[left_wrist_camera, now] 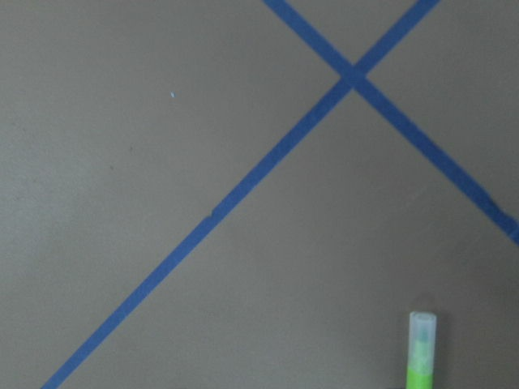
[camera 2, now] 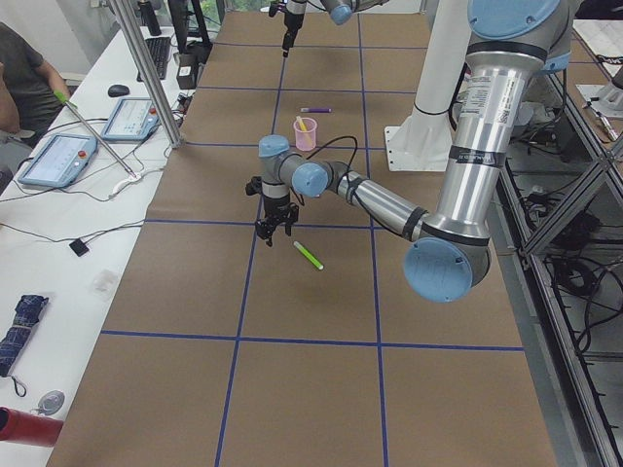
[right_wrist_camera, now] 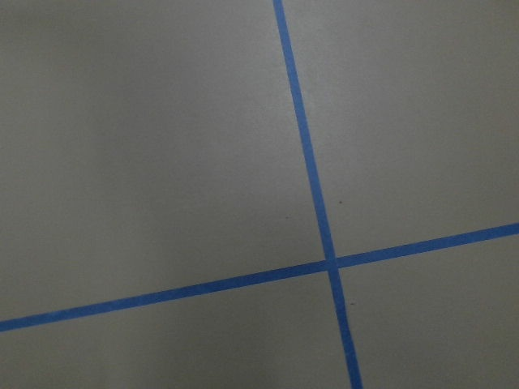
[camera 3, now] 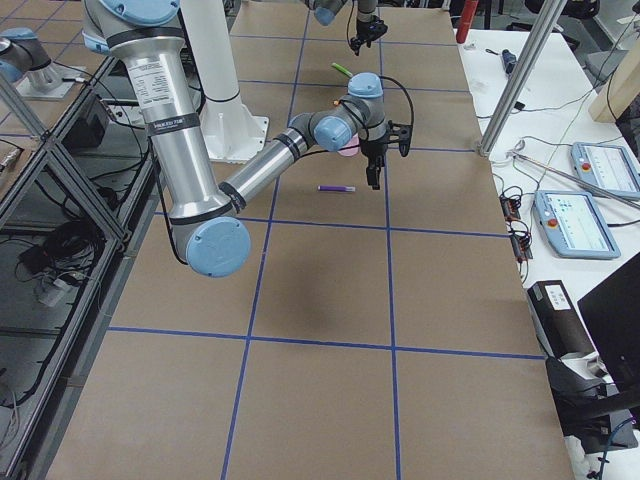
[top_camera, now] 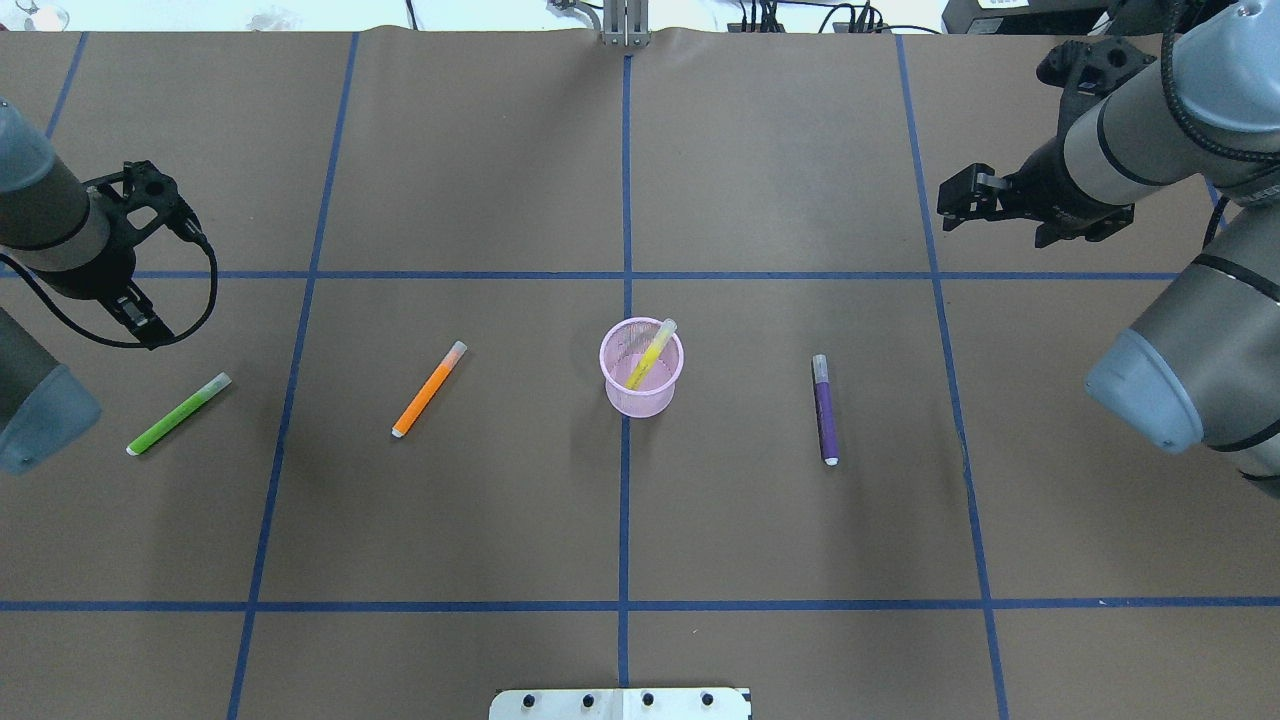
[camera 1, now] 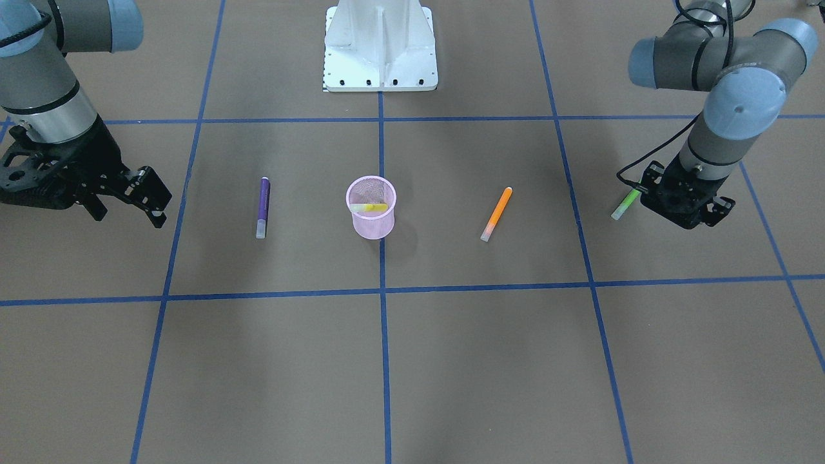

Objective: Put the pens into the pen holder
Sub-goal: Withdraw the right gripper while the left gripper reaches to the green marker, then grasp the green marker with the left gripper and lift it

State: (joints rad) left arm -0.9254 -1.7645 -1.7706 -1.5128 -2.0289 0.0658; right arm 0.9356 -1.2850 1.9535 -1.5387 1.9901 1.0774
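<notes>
Brown paper (top_camera: 480, 150) covers the table, divided into large squares by blue tape lines (top_camera: 625, 500). Along its far edge stands a white bench (camera 2: 88, 199) with two teach pendants (camera 2: 58, 159), a mouse (camera 2: 118, 90) and loose cables (camera 2: 97, 233). Aluminium posts (camera 2: 144, 73) rise from it. The light is even and the shadows soft.

Pink wire-mesh pen holder (top_camera: 641, 385); matt table (top_camera: 500, 520).

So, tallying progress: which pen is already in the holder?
The yellow pen, leaning inside the pen holder; the purple pen, orange pen and green pen lie outside it.
</notes>
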